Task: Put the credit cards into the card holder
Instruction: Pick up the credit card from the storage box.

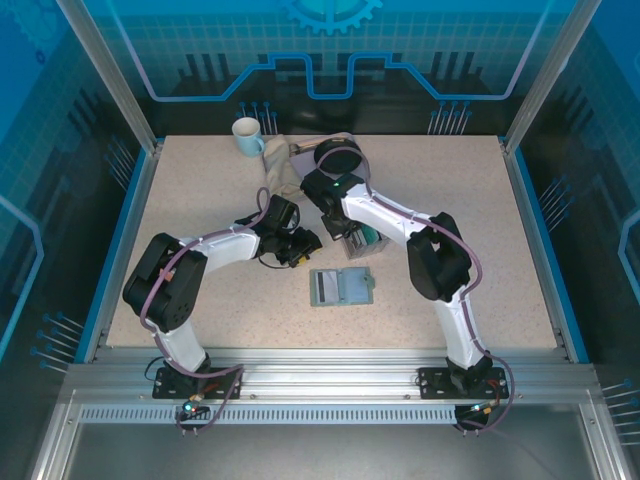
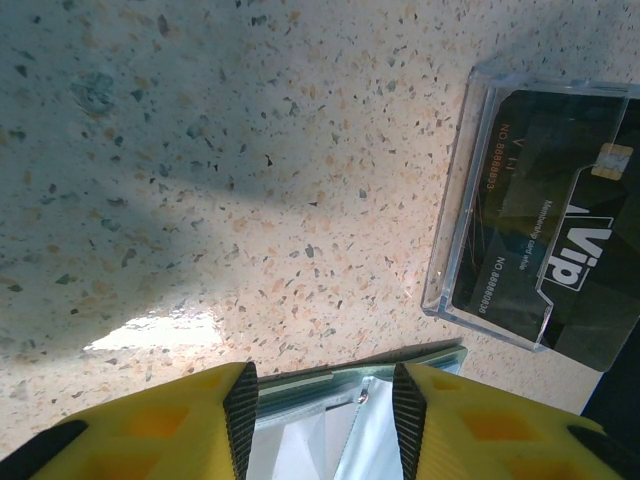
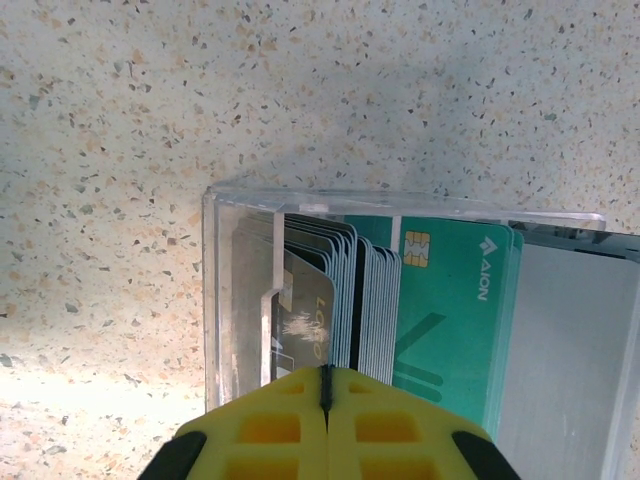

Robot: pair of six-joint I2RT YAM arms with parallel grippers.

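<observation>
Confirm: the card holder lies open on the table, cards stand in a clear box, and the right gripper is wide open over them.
Wrong on the gripper. The right wrist view shows the right gripper shut, fingers pressed together, over the credit cards in the clear box. The card holder does lie open.

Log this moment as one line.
left pincer open at wallet edge | right pincer shut over clear box of cards | wallet open flat on table
</observation>
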